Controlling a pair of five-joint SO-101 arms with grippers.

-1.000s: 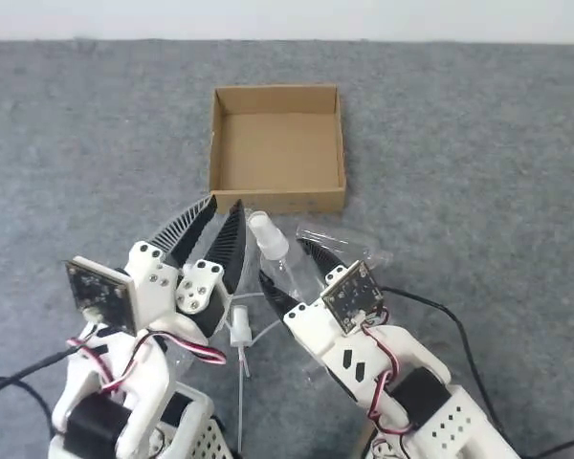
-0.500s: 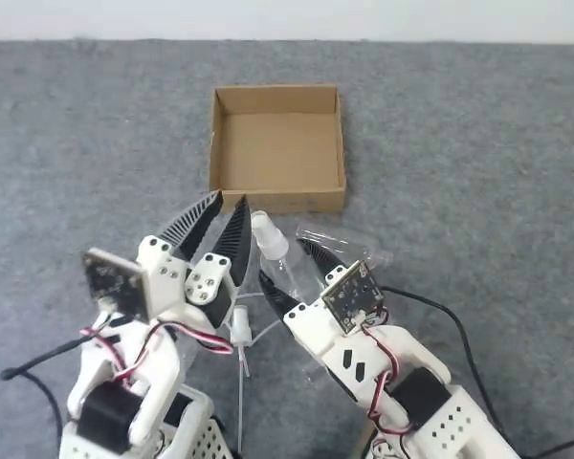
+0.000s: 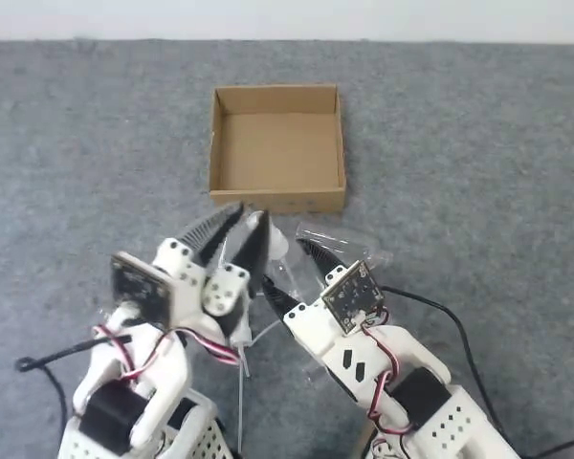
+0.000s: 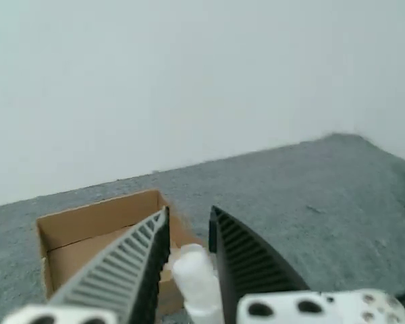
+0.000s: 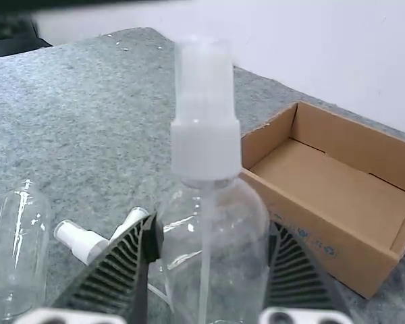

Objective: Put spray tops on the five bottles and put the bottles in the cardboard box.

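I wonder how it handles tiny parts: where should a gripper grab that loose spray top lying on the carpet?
Probably take the loose spray top by its white head, straight down from above, a finger on either side. It lies flat on the carpet, and its tube looks too thin to pinch.

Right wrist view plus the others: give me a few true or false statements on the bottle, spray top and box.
1. The cardboard box holds no bottles. True.
2. The right gripper is shut on a clear bottle. True.
3. That bottle lacks a spray top. False: a white spray top sits on its neck.
4. The left gripper is shut on a spare bottle. False: it is open, with a finger on each side of the held bottle's spray top.
5. A second clear bottle lies on the carpet. True.
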